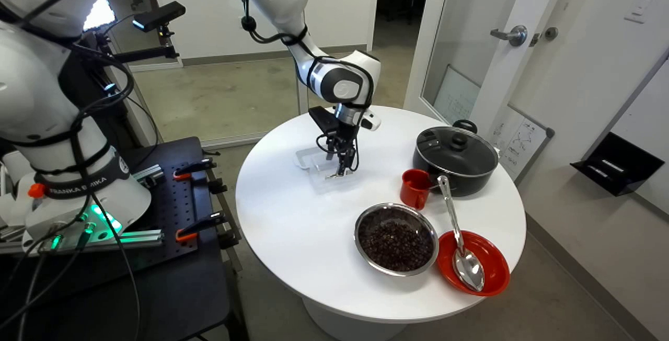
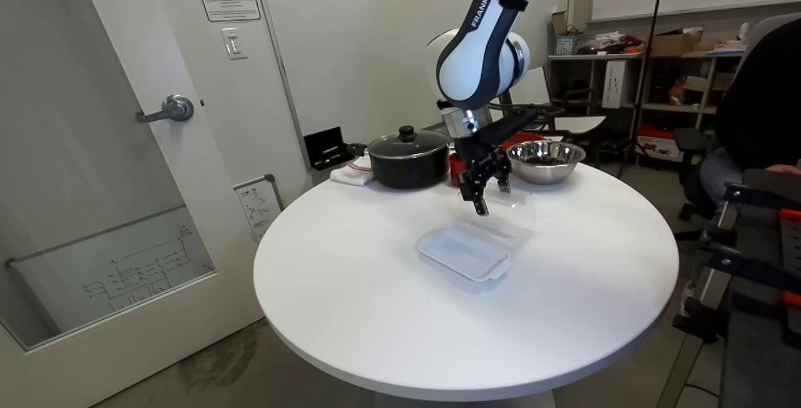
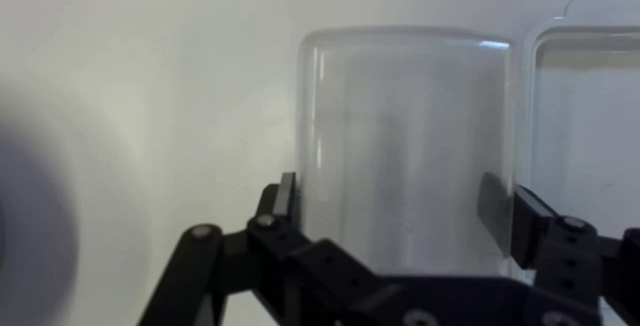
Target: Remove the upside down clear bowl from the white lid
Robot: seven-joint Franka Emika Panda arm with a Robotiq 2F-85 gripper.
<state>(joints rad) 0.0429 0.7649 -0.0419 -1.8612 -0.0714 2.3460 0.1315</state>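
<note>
The clear bowl (image 3: 407, 116) is see-through and faintly greyish. It also shows faintly in both exterior views (image 1: 320, 180) (image 2: 516, 217). My gripper (image 3: 405, 211) has one finger against each side of the bowl, and the walls sit tight between them. It also shows in both exterior views (image 1: 341, 172) (image 2: 492, 201). The white lid (image 2: 466, 253) lies flat on the table beside the bowl. In the wrist view the lid (image 3: 590, 126) is at the right edge, partly cut off. Whether the bowl touches the table is hard to tell.
A black pot (image 1: 460, 166) with a glass lid stands on the white round table (image 1: 292, 226). Near it are a red cup (image 1: 414, 189), a steel bowl (image 1: 360, 236) of brown food, and a red bowl (image 1: 499, 273) with a spoon (image 1: 468, 268). A white cloth (image 2: 352, 174) lies behind the pot.
</note>
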